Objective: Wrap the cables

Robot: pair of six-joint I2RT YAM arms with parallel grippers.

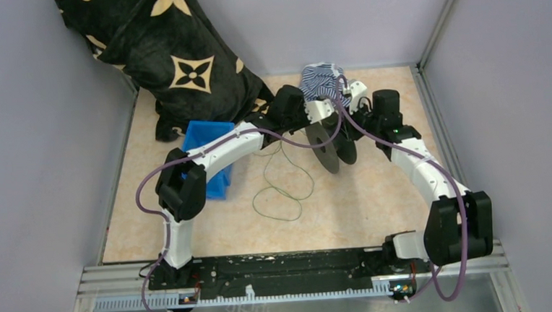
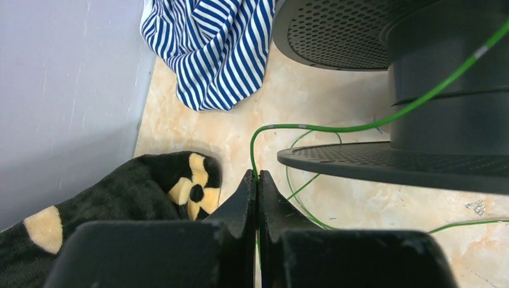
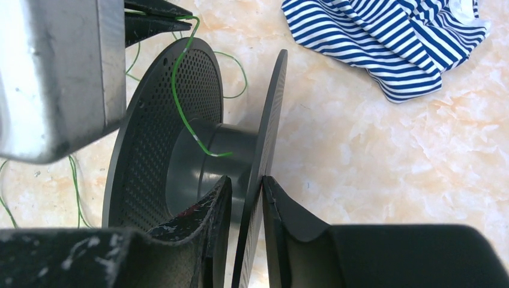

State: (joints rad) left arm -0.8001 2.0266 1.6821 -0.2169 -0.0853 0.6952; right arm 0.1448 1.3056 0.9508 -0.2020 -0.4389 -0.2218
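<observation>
Left tool (image 2: 257, 177) is clenched on the thin green cable (image 2: 312, 126). The cable comes out between the closed fingertips, bends over and runs up to the hub of the black spool (image 2: 456, 126). Right tool (image 3: 246, 183) is at 1 of the spool's 2 flanges, the thin disc edge between the parted fingers, and the flanges stand upright over the far middle of the table (image 3: 390, 168). In the top view, the rest of the cable lies in loose loops on the table between the 2 arms, just in front of the spool. A blue-and-white striped cloth (image 2: 210, 48) lies beyond the spool, near the back wall. A black blanket with tan flowers (image 1: 173, 54) and a blue bin (image 1: 199, 135) sit at the far left.
</observation>
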